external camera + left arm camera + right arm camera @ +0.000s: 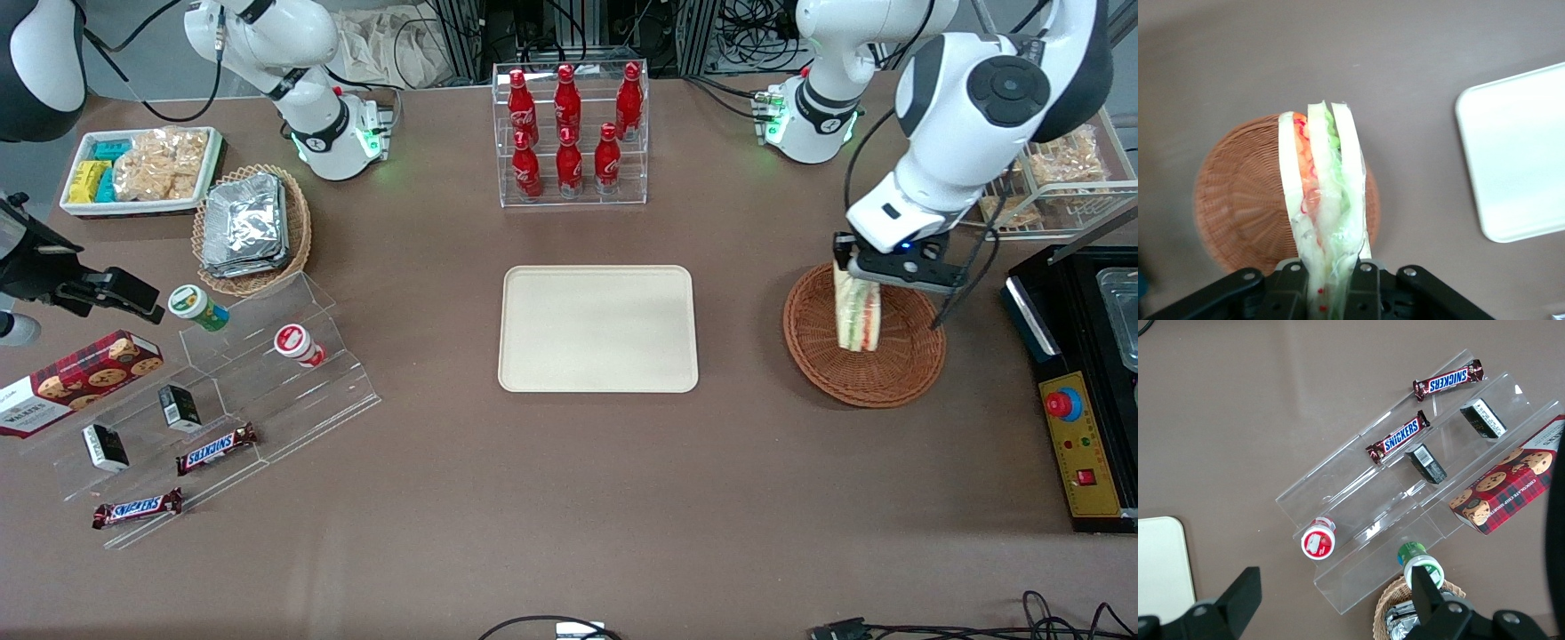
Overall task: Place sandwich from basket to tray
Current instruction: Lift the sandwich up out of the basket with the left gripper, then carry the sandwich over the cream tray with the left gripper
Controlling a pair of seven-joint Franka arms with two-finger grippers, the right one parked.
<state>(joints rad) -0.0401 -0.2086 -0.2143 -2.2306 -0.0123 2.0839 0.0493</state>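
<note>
My left gripper (856,272) is shut on the sandwich (857,313), a wrapped wedge of pale bread with green, orange and red layers. It hangs from the gripper above the round reddish-brown basket (898,373), lifted off the basket floor. In the left wrist view the sandwich (1323,180) runs out from between the fingers (1365,283) over the basket (1238,200). The cream-beige tray (597,327) lies flat at the table's middle, toward the parked arm's end from the basket; it also shows in the left wrist view (1518,153).
A clear rack of red cola bottles (569,133) stands farther from the front camera than the tray. A black control box (1080,418) sits beside the basket at the working arm's end. A tan basket of foil packets (252,227) and clear snack steps (213,391) lie toward the parked arm's end.
</note>
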